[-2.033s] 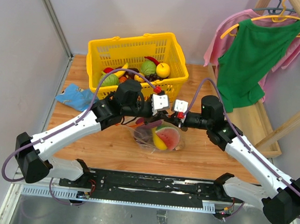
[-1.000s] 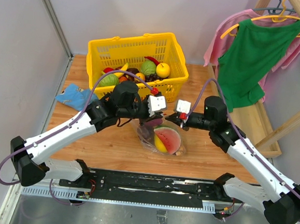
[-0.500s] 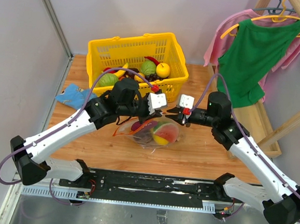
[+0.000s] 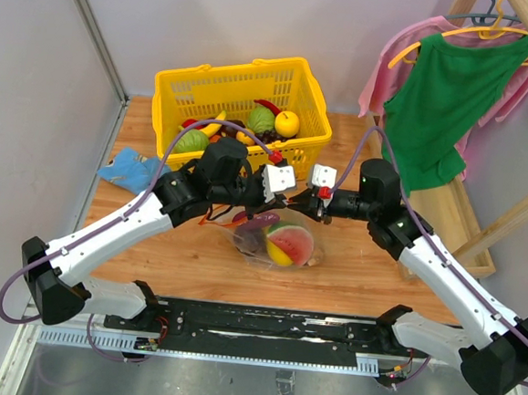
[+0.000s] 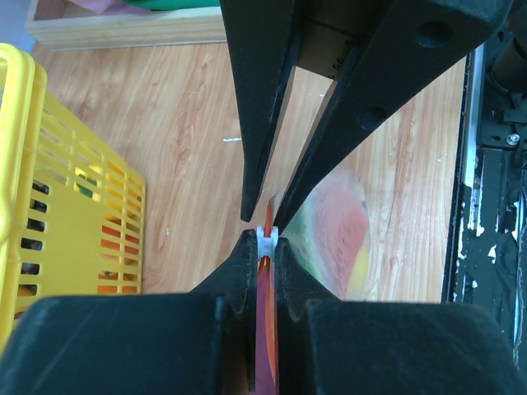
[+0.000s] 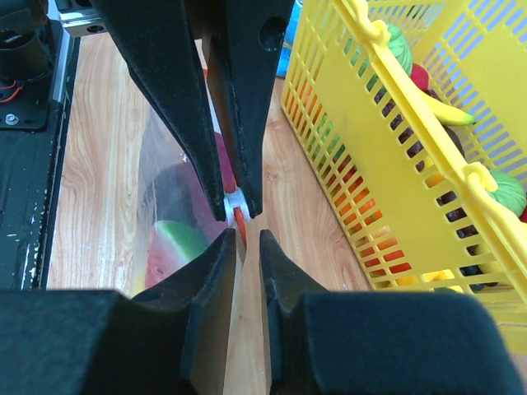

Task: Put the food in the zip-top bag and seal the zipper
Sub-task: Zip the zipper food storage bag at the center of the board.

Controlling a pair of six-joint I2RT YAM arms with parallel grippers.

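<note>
1. Left gripper point(image 5: 264, 247): clenched on the white slider tab point(image 5: 266, 240) of the zipper point(image 5: 268, 212), with the red-orange strip running between its fingers.
2. Right gripper point(image 6: 245, 239): released. Jaws are parted a crack and wood shows through the gap. Its tips meet the left gripper's tips nose to nose, right at the slider. The strip's end sits at the tips, and I see no pinch on it.
3. Zip-top bag point(image 4: 255, 254): hangs from the zipper under both grippers, mid-counter, between the basket and the near edge. Can't tell how much of the zipper is closed.
4. Food is inside the bag: watermelon slice point(image 4: 295, 244) on the right, yellow fruit point(image 4: 276, 251) touching it on the left, purple piece point(image 4: 252, 238) further left.
5. Yellow basket point(image 4: 300, 145): at the far edge of the counter point(image 4: 359, 269), just behind the grippers, loaded with other toy produce.
6. Blue cloth point(image 4: 133, 171): at the left edge of the counter, beside the basket's near-left corner.
</note>
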